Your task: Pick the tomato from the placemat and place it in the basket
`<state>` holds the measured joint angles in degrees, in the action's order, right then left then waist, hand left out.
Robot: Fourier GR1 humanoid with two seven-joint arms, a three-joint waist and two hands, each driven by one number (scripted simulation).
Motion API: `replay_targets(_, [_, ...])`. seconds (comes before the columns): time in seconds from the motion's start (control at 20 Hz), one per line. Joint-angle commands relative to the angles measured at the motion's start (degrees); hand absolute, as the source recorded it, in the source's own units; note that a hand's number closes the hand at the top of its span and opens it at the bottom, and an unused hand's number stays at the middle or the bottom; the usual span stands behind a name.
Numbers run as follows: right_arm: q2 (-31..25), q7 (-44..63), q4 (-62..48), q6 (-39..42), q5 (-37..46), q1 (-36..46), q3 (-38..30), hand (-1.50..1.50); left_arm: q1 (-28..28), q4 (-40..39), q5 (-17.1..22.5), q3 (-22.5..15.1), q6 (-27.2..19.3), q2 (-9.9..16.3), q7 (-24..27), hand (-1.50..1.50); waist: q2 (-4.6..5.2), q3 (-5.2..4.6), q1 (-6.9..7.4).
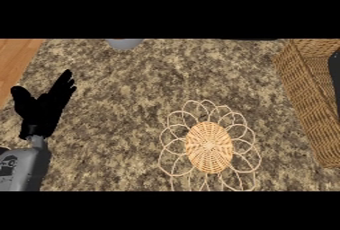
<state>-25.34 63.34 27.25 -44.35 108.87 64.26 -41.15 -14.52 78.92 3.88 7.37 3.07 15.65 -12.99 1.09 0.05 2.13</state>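
The tomato shows nowhere in this view. The placemat (209, 147), a woven disc ringed with thin looped petals, lies at about 5 o'clock from the middle of the counter (133, 85), and its surface is bare. The basket (306, 94) stands at 3 o'clock, cut off by the view's right edge. Only its near wall and a dark strip of its inside show, so I cannot tell whether the tomato is already in there.

The left hand (43, 110) rests at 9 o'clock, near the counter's left edge, fingers straight and pointing up, released and holding nothing. From this hand the placemat lies toward 4 o'clock, well apart, and the basket toward 3 o'clock, farther off. The right hand is not in view, so nothing can be said about whether it carries anything.

Judging from the bare mat, the pick seems to be behind us, and the step in hand is likely the placing or its aftermath. To do it well, the carrying hand should come over the basket's open top, not its wall, lower the tomato inside before letting go, then lift straight out without catching the wicker rim. The left hand is best kept clear at the edge. A pale grey rounded thing (125, 43) sits at 12 o'clock, partly cut off and away from the route.
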Motion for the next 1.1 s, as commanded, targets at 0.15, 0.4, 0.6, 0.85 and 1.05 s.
replay_targets(0.15, [-1.08,9.21,0.34,-5.26,0.38,-2.67,-4.03,-1.50,1.45,2.42,-0.12,-0.34,-0.35,-0.69,-0.16,0.00,-0.26,0.03,0.30])
replay_targets(0.4, [0.26,3.20,-1.32,-11.89,-2.17,-2.97,-4.49,-1.50,2.64,4.39,0.69,0.08,0.97,0.37,-1.86,0.00,-0.36,0.06,0.40])
replay_targets(0.6, [-0.22,3.42,4.09,-15.20,-2.08,-3.58,-5.48,-1.50,1.07,-0.48,-1.08,0.00,-0.54,-0.75,0.79,0.00,-0.70,-0.03,-1.38])
replay_targets(0.85, [1.16,6.04,14.70,-21.42,-1.65,-4.84,-9.02,-1.50,3.52,1.46,0.35,1.41,0.08,0.09,0.24,0.00,-1.45,-0.08,-1.77])
replay_targets(1.05, [9.26,5.03,25.17,-24.33,-3.46,-9.86,-10.28,-1.50,4.68,0.56,-0.43,1.36,-0.35,-0.02,0.58,0.00,-2.11,-0.12,-3.45])
